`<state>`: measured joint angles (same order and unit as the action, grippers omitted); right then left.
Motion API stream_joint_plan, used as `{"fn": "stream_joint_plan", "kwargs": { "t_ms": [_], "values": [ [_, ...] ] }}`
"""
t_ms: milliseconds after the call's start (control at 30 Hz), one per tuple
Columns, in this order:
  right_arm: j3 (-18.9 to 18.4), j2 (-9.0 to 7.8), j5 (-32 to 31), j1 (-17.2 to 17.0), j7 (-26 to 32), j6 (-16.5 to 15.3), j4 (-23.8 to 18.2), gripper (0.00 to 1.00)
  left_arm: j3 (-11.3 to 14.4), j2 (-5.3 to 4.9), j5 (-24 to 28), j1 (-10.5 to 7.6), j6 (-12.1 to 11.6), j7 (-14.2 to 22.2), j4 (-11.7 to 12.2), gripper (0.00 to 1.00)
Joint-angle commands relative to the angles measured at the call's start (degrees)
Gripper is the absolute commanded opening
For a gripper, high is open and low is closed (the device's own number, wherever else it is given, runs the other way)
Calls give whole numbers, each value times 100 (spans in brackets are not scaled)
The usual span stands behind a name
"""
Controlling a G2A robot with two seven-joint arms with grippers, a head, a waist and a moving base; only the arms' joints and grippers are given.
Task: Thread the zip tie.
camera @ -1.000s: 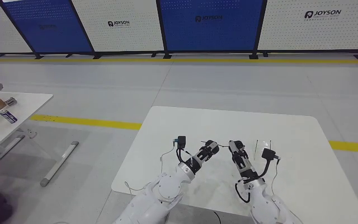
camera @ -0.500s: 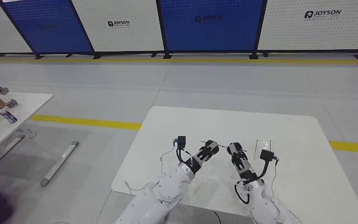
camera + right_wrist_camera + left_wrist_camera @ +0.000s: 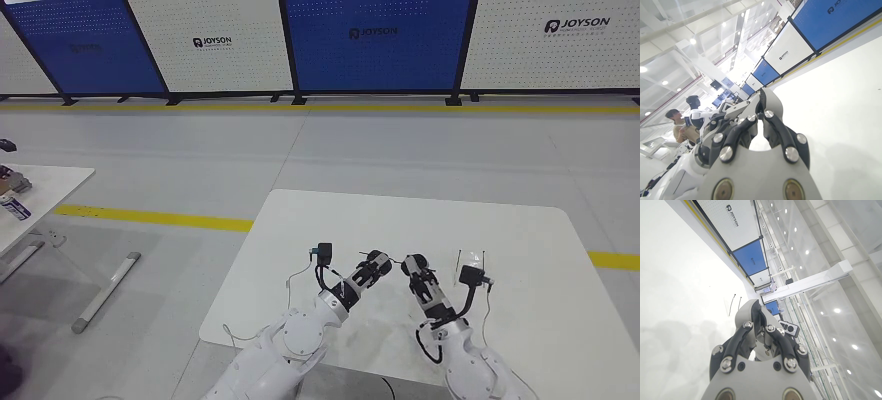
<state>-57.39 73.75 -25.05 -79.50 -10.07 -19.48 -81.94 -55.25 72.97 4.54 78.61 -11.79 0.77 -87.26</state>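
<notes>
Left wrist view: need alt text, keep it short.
The left gripper is seen close up with its fingers shut. Beyond it, two loose black zip ties lie side by side on a white table.

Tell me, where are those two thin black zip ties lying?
In the top view, the two zip ties lie side by side on the white table, apart from the right tool and to its right.
</notes>
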Motion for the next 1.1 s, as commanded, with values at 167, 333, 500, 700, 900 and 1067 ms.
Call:
{"fn": "stream_joint_plan", "kwargs": {
  "t_ms": [167,333,500,700,900,1067],
  "values": [
    [28,49,-19,92,18,14,101,0,0,0,0,0,0,0,0,0],
    [33,89,45,127,63,44,164,0,0,0,0,0,0,0,0,0],
    [1,103,94,113,135,0,143,33,0,0,0,0,0,0,0,0],
    [-38,103,81,47,158,0,46,37,0,0,0,0,0,0,0,0],
    [-87,91,48,-38,150,0,-12,36,0,0,0,0,0,0,0,0],
    [-157,71,14,-136,132,0,-34,29,0,0,0,0,0,0,0,0]
  ]
}}
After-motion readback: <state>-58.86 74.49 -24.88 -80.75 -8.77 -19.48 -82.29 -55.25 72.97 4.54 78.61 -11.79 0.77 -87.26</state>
